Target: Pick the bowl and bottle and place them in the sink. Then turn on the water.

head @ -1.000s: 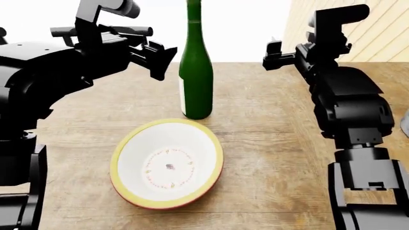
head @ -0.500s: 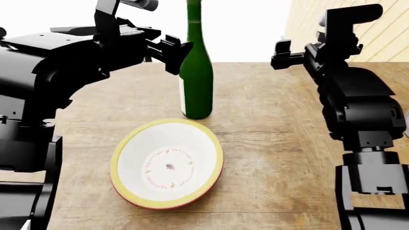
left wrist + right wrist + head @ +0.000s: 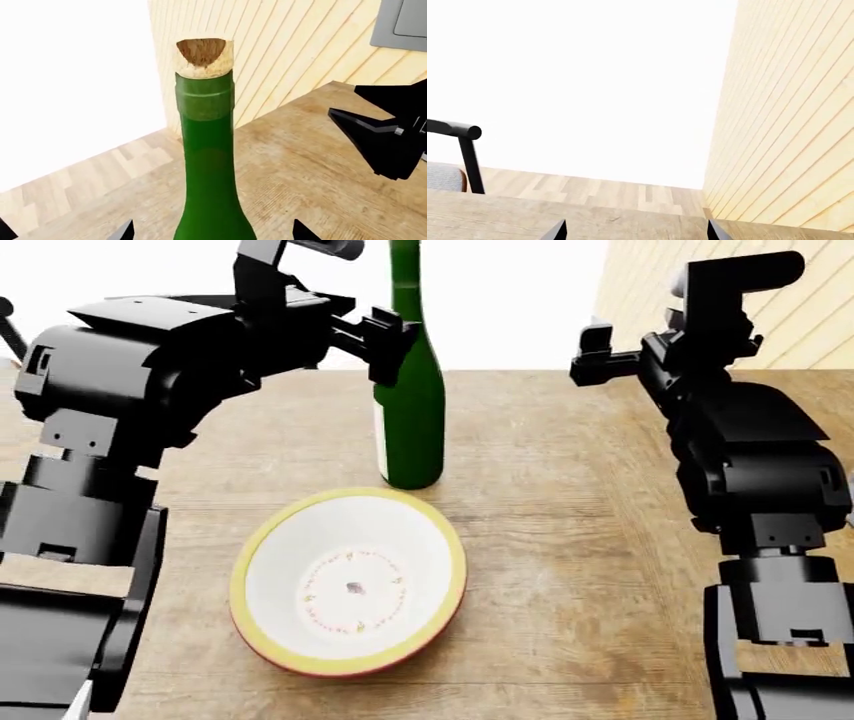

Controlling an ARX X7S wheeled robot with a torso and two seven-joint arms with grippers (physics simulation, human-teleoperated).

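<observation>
The dark green bottle (image 3: pixel 410 410) stands upright on the wooden table (image 3: pixel 561 500), behind the bowl (image 3: pixel 350 582), which is white with a yellow rim. My left gripper (image 3: pixel 395 340) is open at the bottle's upper shoulder. In the left wrist view the bottle (image 3: pixel 208 165), with its cork, stands between the two fingertips of my left gripper (image 3: pixel 213 234), with gaps on both sides. My right gripper (image 3: pixel 587 350) is open and empty, raised to the right of the bottle; it is also open in the right wrist view (image 3: pixel 637 231). The sink and faucet are out of view.
A pale slatted wood wall (image 3: pixel 747 300) runs along the right behind the table. A black chair (image 3: pixel 460 150) stands beyond the table's far edge. A grey panel (image 3: pixel 403 22) hangs on the wall. My right arm's body (image 3: pixel 747 470) rises over the table's right side.
My left arm has moved right, and its open fingers now straddle the bottle's upper shoulder. The right arm has barely shifted. Bottle and bowl have not moved.
</observation>
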